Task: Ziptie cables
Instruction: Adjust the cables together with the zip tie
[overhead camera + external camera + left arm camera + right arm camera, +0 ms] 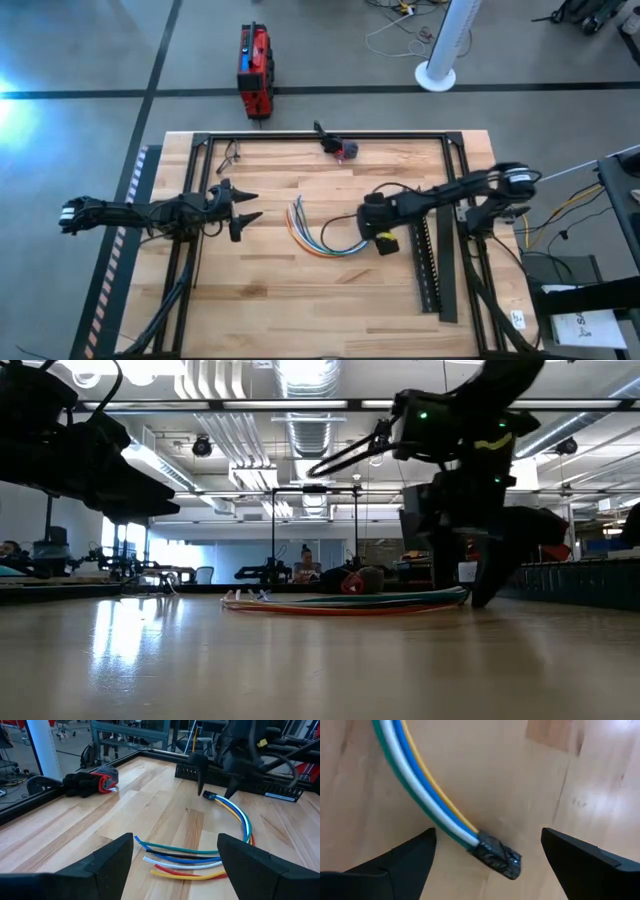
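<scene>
The cables (pixel 318 236) lie on the wooden table as a curved bundle of orange, blue, green, white and red wires. Their loose ends (pixel 165 862) are fanned out toward my left gripper. Their dark taped end (pixel 497 855) lies on the wood near my right gripper. My left gripper (pixel 250 206) is open and empty above the table, left of the loose ends, which show beyond its fingers in the left wrist view (pixel 175 838). My right gripper (pixel 372 232) points down, open, with one finger on either side of the taped end (pixel 488 833), apart from it. It also shows in the low view (pixel 480 575).
A long black toothed strip (pixel 430 266) lies right of the cables, by the right frame rail. A black and red bundle (pixel 340 149) lies at the table's far edge and also shows in the left wrist view (pixel 92 782). Black frame rails (pixel 320 135) border the table.
</scene>
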Motion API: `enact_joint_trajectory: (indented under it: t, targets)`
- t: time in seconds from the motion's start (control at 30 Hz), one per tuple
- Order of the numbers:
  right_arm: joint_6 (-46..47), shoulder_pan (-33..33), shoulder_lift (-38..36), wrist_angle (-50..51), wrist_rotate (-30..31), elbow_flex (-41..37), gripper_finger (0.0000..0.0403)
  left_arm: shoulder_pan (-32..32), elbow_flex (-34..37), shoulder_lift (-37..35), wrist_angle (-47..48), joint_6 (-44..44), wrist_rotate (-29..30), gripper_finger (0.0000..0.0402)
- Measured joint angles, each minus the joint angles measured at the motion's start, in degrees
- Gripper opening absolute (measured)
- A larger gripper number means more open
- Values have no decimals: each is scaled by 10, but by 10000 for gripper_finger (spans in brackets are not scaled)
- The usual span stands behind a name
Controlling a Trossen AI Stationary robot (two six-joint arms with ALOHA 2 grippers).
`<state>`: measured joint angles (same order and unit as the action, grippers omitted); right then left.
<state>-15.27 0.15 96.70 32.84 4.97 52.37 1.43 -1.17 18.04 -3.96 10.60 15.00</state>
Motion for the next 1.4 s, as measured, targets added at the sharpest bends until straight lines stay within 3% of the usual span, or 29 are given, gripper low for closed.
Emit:
enact_joint_trajectory:
  t: [0.13,0.3,0.67,1.0,1.23,1.4]
  targets:
    - [3,-7,41,50,-17,45,299,0,0,0,0,0,0,274]
    - [5,-7,57,79,-57,83,213,0,0,1,-1,0,0,274]
    - [45,-2,59,140,-16,137,15,0,0,5,-1,0,0,274]
    - [185,75,55,268,17,167,8,0,0,6,-2,0,0,274]
    - [267,147,55,256,28,167,12,0,0,7,-4,-13,0,274]
    - [324,182,55,188,30,153,13,0,0,7,-8,-26,3,274]
